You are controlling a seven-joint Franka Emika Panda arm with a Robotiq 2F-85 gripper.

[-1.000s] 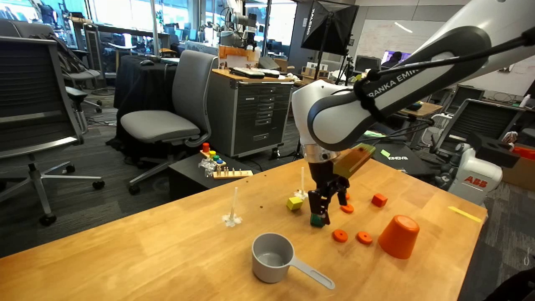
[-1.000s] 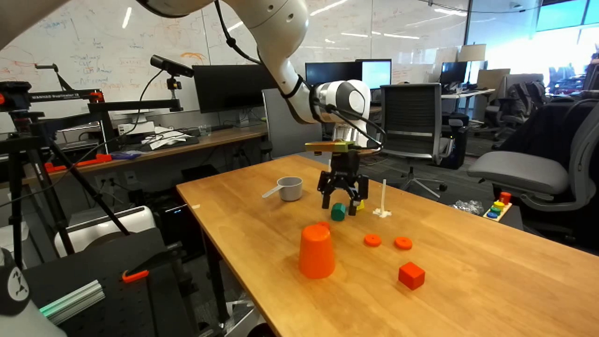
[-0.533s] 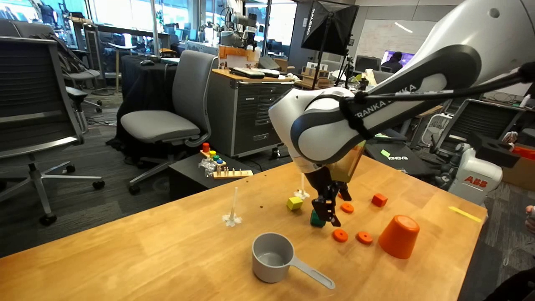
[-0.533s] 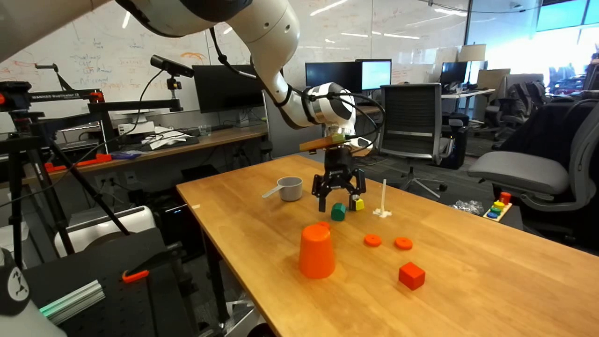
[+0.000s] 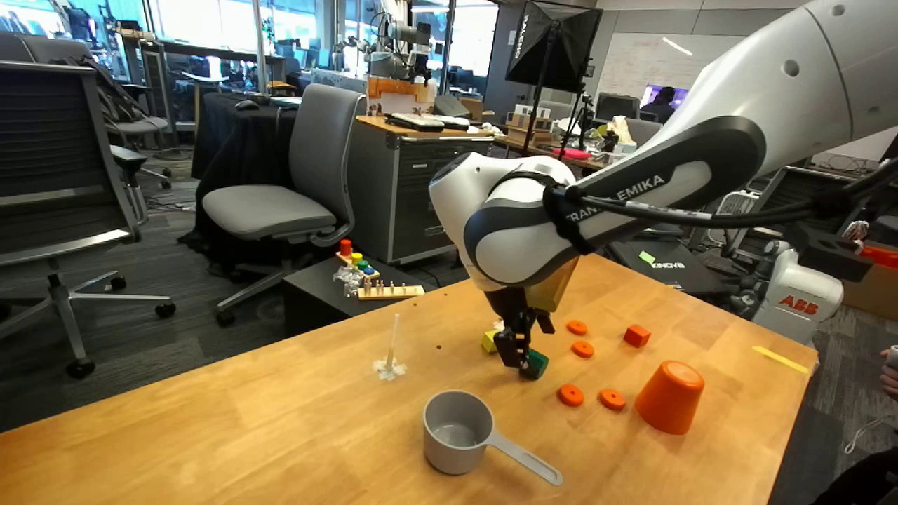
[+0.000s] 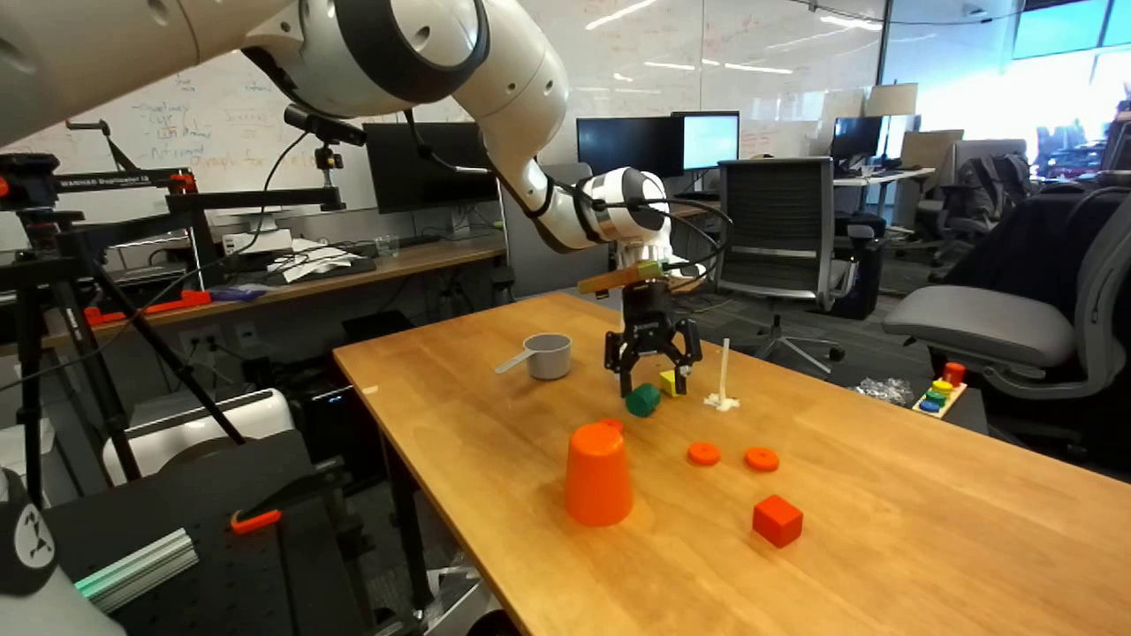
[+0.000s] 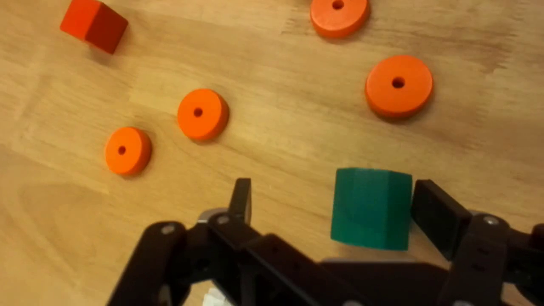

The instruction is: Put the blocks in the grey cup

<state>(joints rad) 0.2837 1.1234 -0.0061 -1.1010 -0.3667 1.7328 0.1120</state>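
Observation:
The green block (image 5: 538,364) lies on the table, turned, between the open fingers of my gripper (image 6: 654,387). In the wrist view the green block (image 7: 369,208) is close against the right finger, perhaps touching; a wide gap separates it from the left finger. The yellow block (image 5: 489,342) stands just behind the gripper, partly hidden, and is out of the wrist view. A red block (image 5: 637,336) and several orange discs (image 5: 570,395) lie on the table; the wrist view shows the red block (image 7: 94,24) too. The grey cup (image 5: 456,438) stands upright, with nothing visible inside.
A larger orange cup (image 5: 670,398) stands upside down near the table edge. Thin upright pegs (image 5: 393,347) are taped to the table, one left of the gripper in an exterior view. A person's hand (image 5: 889,372) shows at the right edge.
My gripper is still low around the green block after shifting sideways. The green block has turned and tilted from its earlier pose. The grey cup and the other blocks have not moved.

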